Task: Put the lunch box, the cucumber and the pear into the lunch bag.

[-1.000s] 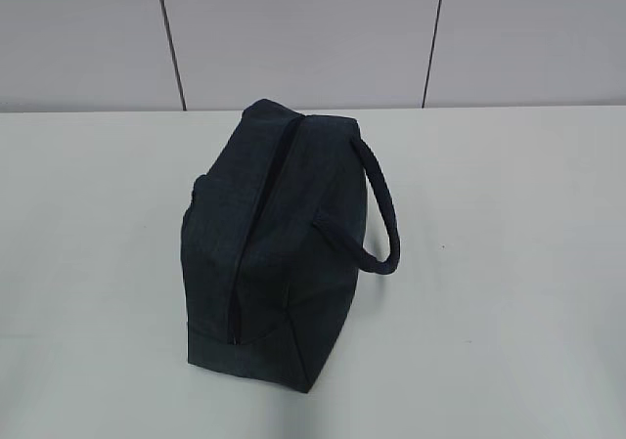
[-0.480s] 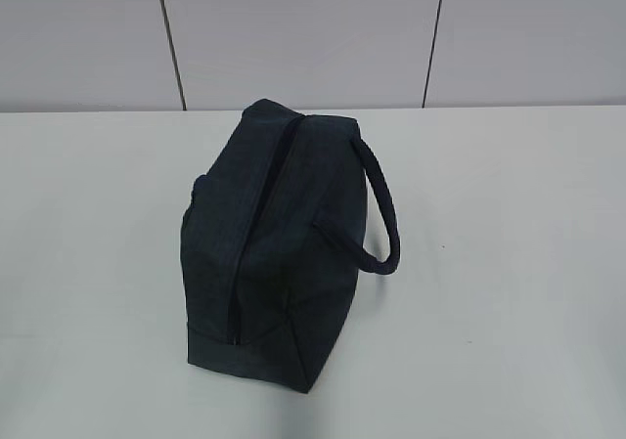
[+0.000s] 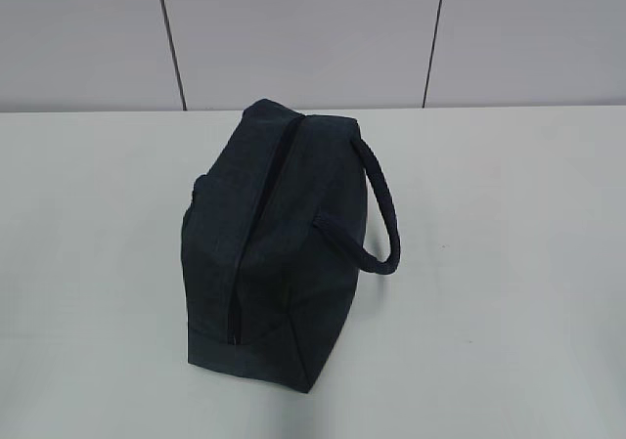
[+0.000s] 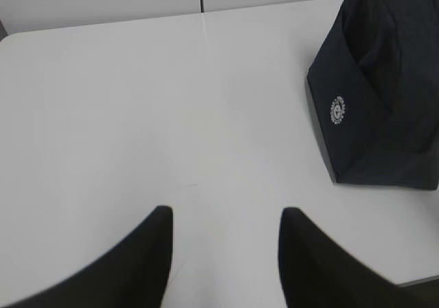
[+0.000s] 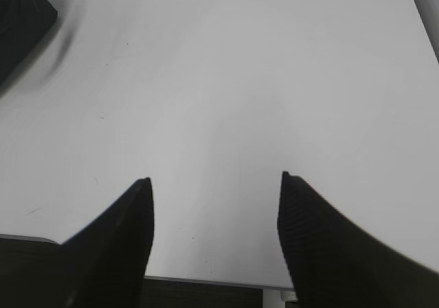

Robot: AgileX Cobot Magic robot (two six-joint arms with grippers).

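**Bag zipped, worktop bare, both tools empty**

From where I stand, the plain white matte worktop [image 3: 509, 263] fills most of the scene, smooth and unmarked apart from a few faint scuffs, with pale grey wall panels behind it. On it, a little left of the middle, sits the large dark navy fabric lunch bag [image 3: 264, 253], boxy and soft-sided, its cloth a fine woven texture. Its top zipper [image 3: 256, 234] runs along the ridge as a dark closed line, and the padded loop handle [image 3: 381, 214] arcs out to the right. A small round white logo [image 4: 337, 109] marks one end panel in the left wrist view.

No lunch box, cucumber or pear is visible anywhere on the worktop. With the bag looking zipped, I judge they are most likely inside and the task near or at its end, though the bag's contents are hidden and I cannot confirm it.

The left tool [image 4: 225, 253] hovers over bare worktop, well apart from the bag, its black jaws moderately apart and holding nothing. The right tool [image 5: 214, 239], with ribbed black pads [image 5: 309, 239], stands wider and is likewise empty over bare surface.
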